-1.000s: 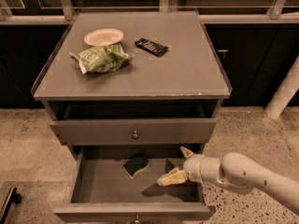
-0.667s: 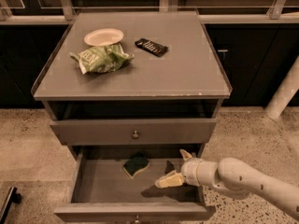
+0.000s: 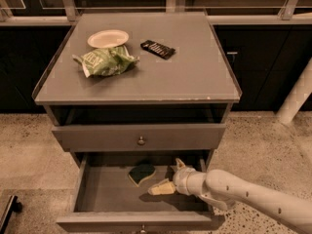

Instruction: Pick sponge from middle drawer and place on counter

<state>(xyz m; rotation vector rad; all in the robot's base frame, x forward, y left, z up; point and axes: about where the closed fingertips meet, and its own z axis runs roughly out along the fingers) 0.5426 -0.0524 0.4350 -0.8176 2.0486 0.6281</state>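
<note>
Change logged: my tool has slid leftward inside the open middle drawer and now sits just beside the sponge. The sponge has not moved and lies green face up on the drawer floor, toward the back. Tool state: fingers spread wide, nothing held. I judge the reach nearly done, the grasp next, the lift and placing not begun. Bench: grey top carrying a paper plate, a green snack bag just beside it and a dark wrapped bar. Upper drawer front: shut, round knob. Room: speckled floor, dark cabinets behind, pale post at right.
</note>
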